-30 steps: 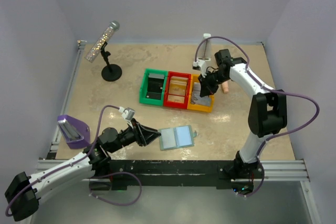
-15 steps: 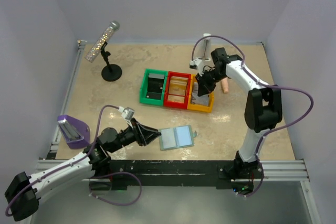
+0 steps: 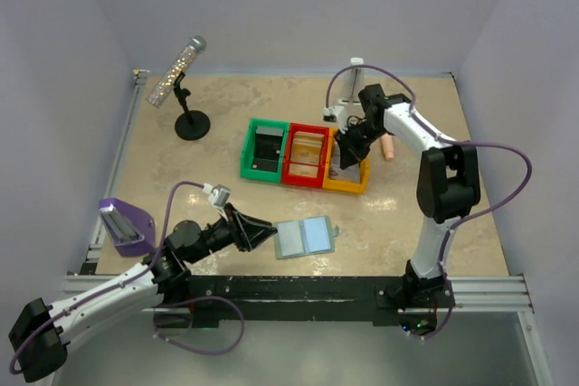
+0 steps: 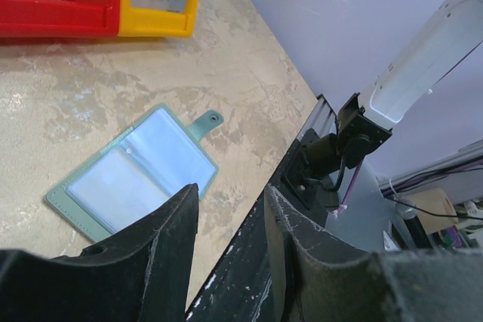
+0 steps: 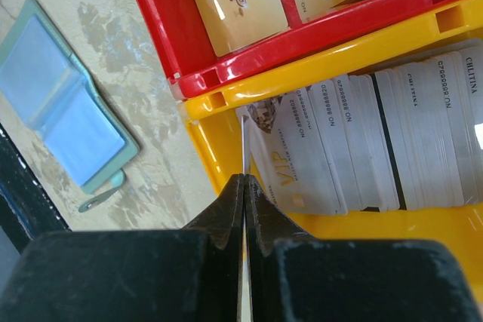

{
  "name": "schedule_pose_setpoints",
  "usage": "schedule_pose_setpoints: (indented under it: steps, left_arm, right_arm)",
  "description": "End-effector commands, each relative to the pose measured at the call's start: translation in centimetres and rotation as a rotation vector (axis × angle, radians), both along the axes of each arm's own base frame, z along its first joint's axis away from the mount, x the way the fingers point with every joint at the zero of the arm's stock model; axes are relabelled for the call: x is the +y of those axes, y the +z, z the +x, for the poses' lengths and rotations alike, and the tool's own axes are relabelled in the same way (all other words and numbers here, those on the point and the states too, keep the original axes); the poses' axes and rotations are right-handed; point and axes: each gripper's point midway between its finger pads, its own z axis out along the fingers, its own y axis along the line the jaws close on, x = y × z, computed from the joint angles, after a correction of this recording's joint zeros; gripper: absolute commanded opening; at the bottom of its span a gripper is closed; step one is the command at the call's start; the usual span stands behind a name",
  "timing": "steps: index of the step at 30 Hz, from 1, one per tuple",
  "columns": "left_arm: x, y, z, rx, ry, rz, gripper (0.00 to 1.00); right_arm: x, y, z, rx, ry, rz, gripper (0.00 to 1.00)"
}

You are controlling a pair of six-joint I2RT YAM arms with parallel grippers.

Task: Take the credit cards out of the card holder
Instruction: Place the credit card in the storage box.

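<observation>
Three plastic bins sit side by side mid-table: the green bin holds something dark, the red bin holds gold cards, and the yellow bin holds a packed row of silver-grey cards printed with "VIP" and numbers. The right gripper hangs over the near-left corner of the yellow bin with its jaws pinched together on one thin card, seen edge-on in the wrist view. The card holder lies open and flat on the table near the front edge, pale blue panels up and clasp tab pointing right – whether its pockets hold any cards I cannot tell. The left gripper hovers just left of the holder, jaws apart and gripping nothing. Well off to the sides stand a microphone on a stand at the back left, a purple object at the left edge and a small pink item right of the bins – none blocks the holder.
</observation>
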Motion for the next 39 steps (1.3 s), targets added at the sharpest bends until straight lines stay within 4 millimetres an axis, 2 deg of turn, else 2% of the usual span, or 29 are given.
schedule_pose_setpoints:
  steps: [1, 10, 17, 23, 28, 31, 36, 39]
  left_arm:
    - [0.5, -3.4, -0.5, 0.052, 0.0, 0.037, 0.45]
    - [0.5, -3.6, -0.4, 0.053, 0.001, 0.042, 0.45]
    - [0.4, -3.6, -0.5, 0.058, -0.008, 0.041, 0.45]
    - [0.5, -3.9, -0.6, 0.061, -0.008, 0.044, 0.45]
    - [0.5, -3.9, -0.6, 0.062, -0.005, 0.047, 0.45]
    - [0.5, -3.9, -0.6, 0.064, -0.006, 0.046, 0.45]
    - [0.5, -4.1, -0.7, 0.072, -0.006, 0.048, 0.45]
    - [0.6, -4.1, -0.7, 0.071, -0.006, 0.047, 0.45]
  right_arm:
    - [0.1, 0.6, 0.4, 0.007, -0.012, -0.016, 0.0]
    - [-0.3, 0.2, 0.4, 0.01, -0.027, -0.035, 0.0]
    - [-0.4, 0.2, 0.3, 0.008, -0.043, -0.044, 0.08]
    - [-0.5, 0.2, 0.4, 0.006, -0.05, -0.05, 0.09]
    - [-0.6, 0.3, 0.5, 0.001, -0.059, -0.056, 0.15]
    - [-0.7, 0.4, 0.7, -0.009, -0.064, -0.062, 0.19]
    - [-0.8, 0.7, 1.0, -0.024, -0.079, -0.065, 0.2]
    - [-0.7, 1.9, 1.8, -0.059, -0.101, -0.06, 0.2]
